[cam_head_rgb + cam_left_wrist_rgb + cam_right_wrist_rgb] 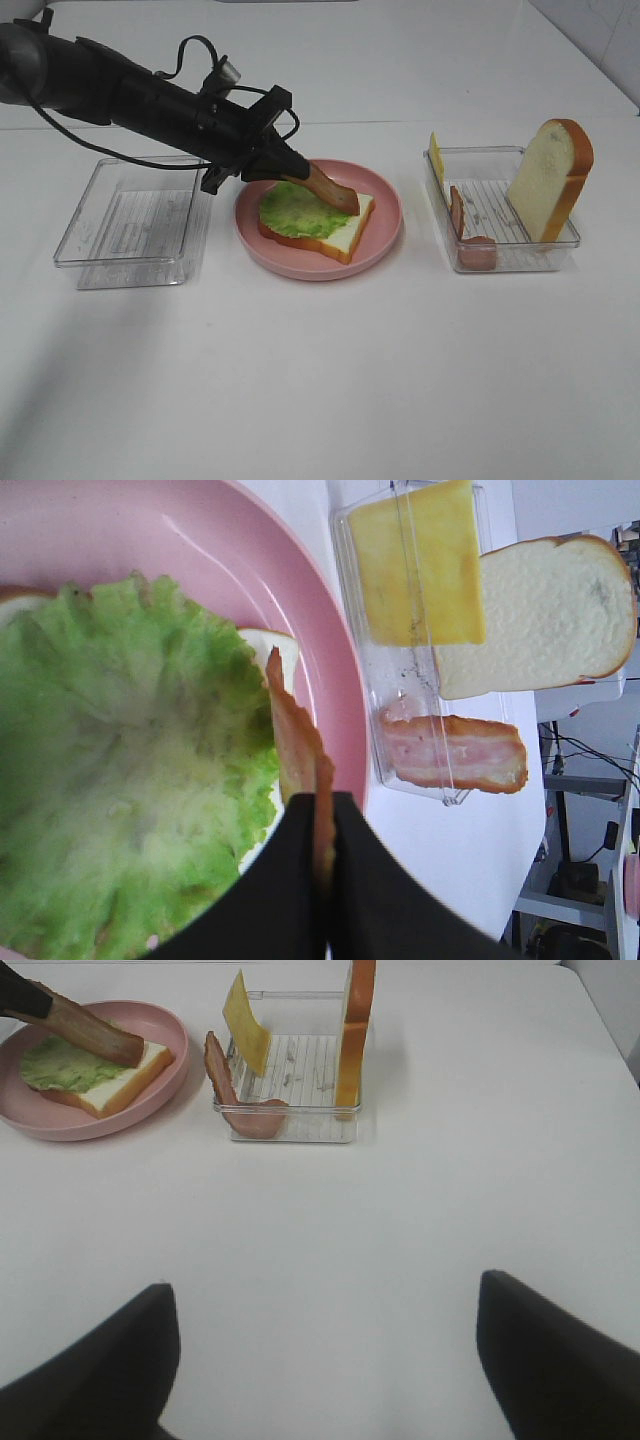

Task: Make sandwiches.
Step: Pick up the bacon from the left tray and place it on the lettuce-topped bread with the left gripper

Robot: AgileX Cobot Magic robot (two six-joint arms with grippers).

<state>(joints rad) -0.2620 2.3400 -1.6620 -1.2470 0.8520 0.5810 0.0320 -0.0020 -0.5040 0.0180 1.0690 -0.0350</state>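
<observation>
One white tabletop (320,380) carries a pink plate (385,215) with a bread slice (345,240) under lettuce (295,215). Left end effector (292,168), clamped on a bacon strip (330,190), slants it over the lettuce. Right end effector (322,1300) gapes wide, empty.

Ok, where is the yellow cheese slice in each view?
Exterior high: cheese slice leans at the right tray's end nearest the pink plate.
Left wrist: in that tray, beyond the plate's rim.
Right wrist: leaning in the tray, beside the plate.
Shared landmark: the pink plate.
</observation>
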